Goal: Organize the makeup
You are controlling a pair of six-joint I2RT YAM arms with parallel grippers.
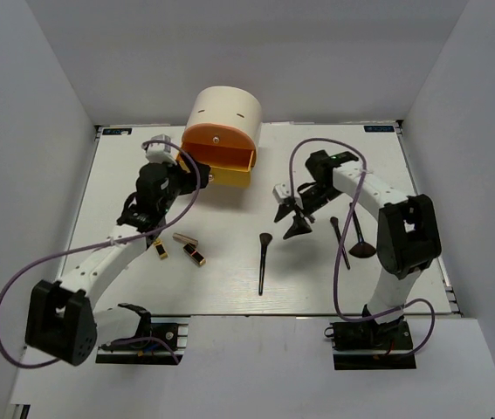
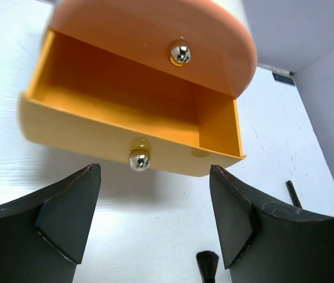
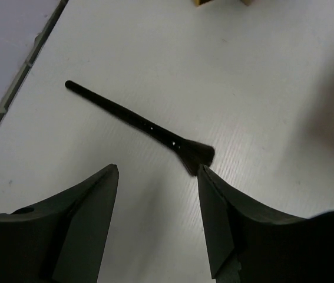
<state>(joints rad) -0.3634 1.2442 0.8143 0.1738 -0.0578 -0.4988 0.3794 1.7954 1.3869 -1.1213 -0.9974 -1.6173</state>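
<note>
**In front of the box: drawer open, makeup not yet stowed**

In front of the cream half-round box [image 1: 223, 106], its lower drawer [image 2: 125, 100] stands pulled out and bare. All the makeup in view lies on the bench [image 1: 230, 297], nearer the arm bases than the box. The lipsticks [image 1: 188, 238] lie ahead of the box and a little to its left. A straight black brush [image 3: 137, 122] lies ahead of it and to its right, and a thin brush [image 1: 338, 237] and a fan brush [image 1: 361, 250] lie farther right again.

The likeliest trouble is at the straight brush. It is thin and lies flat, so jaws coming down may scrape the bench, catch only the bristles, or roll the handle away. A second risk is at the box. It looks light, and a nudge from the left arm [image 1: 107, 257] could slide it or push the drawer shut. That arm's purple cable [image 1: 196, 179] also loops close to the drawer front and might snag it. Should both arms head for the drawer together, they could meet.

The left arm reaches up to the box, its jaws apart and empty just short of the drawer knob [image 2: 138, 159]. The right arm [image 1: 404, 236] bends inward from the box's right, wrist pitched down. Its jaws are apart and empty over the bristle end of the straight brush.
</note>
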